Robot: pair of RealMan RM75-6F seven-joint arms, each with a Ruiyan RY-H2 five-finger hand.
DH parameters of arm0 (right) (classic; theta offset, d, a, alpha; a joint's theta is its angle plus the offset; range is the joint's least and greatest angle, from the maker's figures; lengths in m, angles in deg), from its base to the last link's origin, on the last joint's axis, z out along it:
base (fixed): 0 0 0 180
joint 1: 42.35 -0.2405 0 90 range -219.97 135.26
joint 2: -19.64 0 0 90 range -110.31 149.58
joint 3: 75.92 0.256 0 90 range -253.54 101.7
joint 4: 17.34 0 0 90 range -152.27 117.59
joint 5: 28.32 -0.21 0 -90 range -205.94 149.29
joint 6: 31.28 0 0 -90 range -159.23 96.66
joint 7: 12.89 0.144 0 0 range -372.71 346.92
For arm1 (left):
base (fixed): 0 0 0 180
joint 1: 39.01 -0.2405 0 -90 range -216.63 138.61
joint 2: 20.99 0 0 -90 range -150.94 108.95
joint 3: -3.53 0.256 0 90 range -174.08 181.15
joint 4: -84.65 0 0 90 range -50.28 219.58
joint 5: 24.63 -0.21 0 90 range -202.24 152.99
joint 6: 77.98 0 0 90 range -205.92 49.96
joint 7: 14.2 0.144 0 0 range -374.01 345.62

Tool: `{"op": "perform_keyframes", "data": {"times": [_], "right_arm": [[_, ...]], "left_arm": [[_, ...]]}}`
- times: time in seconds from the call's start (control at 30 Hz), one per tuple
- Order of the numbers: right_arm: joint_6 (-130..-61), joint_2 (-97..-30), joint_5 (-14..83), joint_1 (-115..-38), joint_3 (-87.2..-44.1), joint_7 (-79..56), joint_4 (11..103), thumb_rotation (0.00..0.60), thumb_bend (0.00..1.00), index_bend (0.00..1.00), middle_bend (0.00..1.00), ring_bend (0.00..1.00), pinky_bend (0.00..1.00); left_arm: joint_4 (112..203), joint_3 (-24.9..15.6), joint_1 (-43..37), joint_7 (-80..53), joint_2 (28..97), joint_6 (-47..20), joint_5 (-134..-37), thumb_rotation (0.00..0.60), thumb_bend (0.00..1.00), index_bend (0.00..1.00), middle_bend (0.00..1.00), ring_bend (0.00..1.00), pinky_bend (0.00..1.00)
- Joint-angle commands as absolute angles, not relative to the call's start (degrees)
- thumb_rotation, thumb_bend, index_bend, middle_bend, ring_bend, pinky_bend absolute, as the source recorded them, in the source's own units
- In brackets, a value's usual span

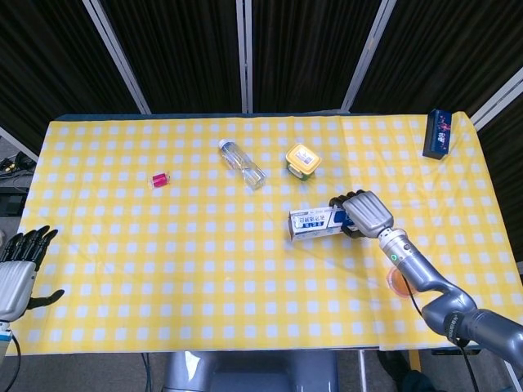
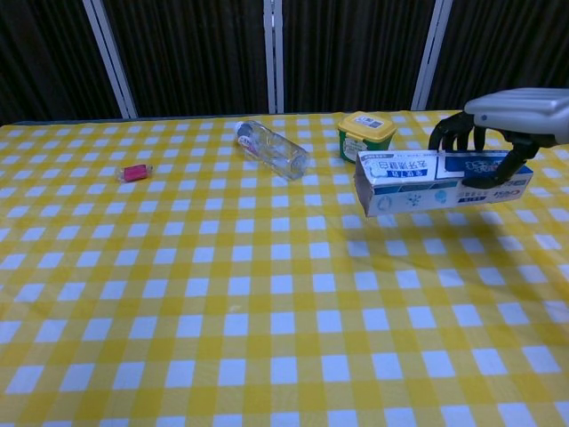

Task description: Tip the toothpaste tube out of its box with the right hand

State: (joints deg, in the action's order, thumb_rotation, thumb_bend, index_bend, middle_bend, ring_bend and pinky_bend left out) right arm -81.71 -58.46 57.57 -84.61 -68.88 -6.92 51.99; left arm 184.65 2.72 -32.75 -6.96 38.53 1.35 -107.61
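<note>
The white and blue toothpaste box [image 1: 319, 222] [image 2: 427, 182] hangs above the yellow checked table, roughly level, its open end facing left. My right hand [image 1: 362, 214] [image 2: 493, 133] grips the box's right end from above, fingers wrapped over it. A shadow lies on the cloth below the box. No tube shows outside the box. My left hand [image 1: 18, 268] stays at the left table edge, fingers spread, holding nothing.
A clear bottle [image 1: 242, 163] lies at mid back, a yellow-lidded jar [image 1: 301, 161] just behind the box. A small red item [image 1: 159, 180] sits far left, a dark blue box [image 1: 437, 133] at the back right corner, an orange disc [image 1: 402, 281] near the front right.
</note>
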Motion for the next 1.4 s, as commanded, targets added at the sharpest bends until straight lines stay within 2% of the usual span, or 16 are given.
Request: {"op": "perform_keyframes", "data": {"times": [0.03,0.27,0.43,0.73,1.0,1.2,1.4], "right_arm": [[-87.1,-52.3,58.7,-83.4,-67.4,-13.4,60.5,0.6,0.3,0.43,0.43,0.36,0.39],[-94.9,-44.5,61.5,-82.4,-64.4,-31.3,73.1,0.6,0.3,0.43,0.42,0.36,0.39],[-99.7,-40.3,66.6,-83.0,-61.7,-53.3,79.6,0.6,0.3,0.44,0.39,0.34,0.39],[-99.9,-39.5,74.2,-84.8,-60.3,-77.7,80.6,0.6,0.3,0.43,0.35,0.31,0.35],[-97.3,-40.6,75.2,-85.0,-61.0,-83.8,79.0,0.6,0.31,0.42,0.35,0.3,0.33],[-98.8,-41.5,74.0,-83.7,-61.1,-82.0,77.5,0.6,0.31,0.42,0.35,0.29,0.32],[-99.4,-44.9,63.1,-80.3,-61.0,-71.6,78.2,0.6,0.32,0.42,0.35,0.29,0.33]], "left_arm": [[184.9,3.0,-33.0,-7.8,38.0,2.0,-108.4,0.6,0.0,0.0,0.0,0.0,0.0],[185.7,3.7,-33.8,-10.2,36.7,4.1,-111.1,0.6,0.0,0.0,0.0,0.0,0.0],[186.3,4.3,-34.5,-12.0,35.7,5.7,-113.2,0.6,0.0,0.0,0.0,0.0,0.0],[186.2,4.6,-34.4,-12.8,35.3,5.3,-113.7,0.6,0.0,0.0,0.0,0.0,0.0],[186.3,4.7,-34.4,-12.8,35.2,5.2,-113.8,0.6,0.0,0.0,0.0,0.0,0.0],[186.1,4.6,-34.3,-12.8,35.3,4.8,-113.3,0.6,0.0,0.0,0.0,0.0,0.0],[186.2,4.6,-34.1,-12.1,35.6,4.5,-113.2,0.6,0.0,0.0,0.0,0.0,0.0]]}}
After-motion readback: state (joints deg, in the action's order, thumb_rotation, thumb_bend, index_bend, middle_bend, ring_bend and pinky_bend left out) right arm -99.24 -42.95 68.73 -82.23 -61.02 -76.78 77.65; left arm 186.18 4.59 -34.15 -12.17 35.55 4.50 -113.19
